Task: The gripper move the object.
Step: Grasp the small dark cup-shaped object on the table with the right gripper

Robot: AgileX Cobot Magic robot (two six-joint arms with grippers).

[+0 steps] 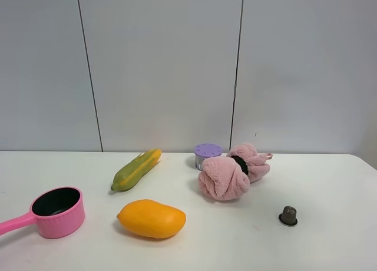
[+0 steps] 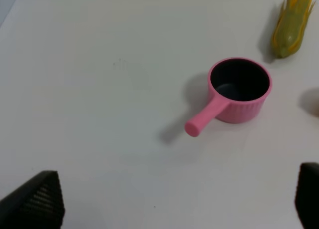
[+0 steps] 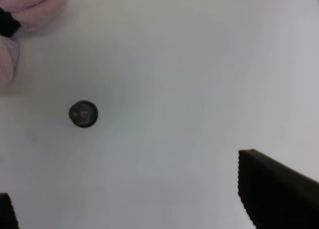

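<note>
My right gripper (image 3: 122, 189) hangs spread and empty near the tiny dark metallic coffee capsule (image 3: 83, 114). My left gripper (image 2: 177, 189) is spread too.

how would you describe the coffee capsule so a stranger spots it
Start at the pink plush bundle on the white table. Right of it, nearer the front edge, the capsule stands alone. It is the smallest thing: a dark grey flared-rim cone.
</note>
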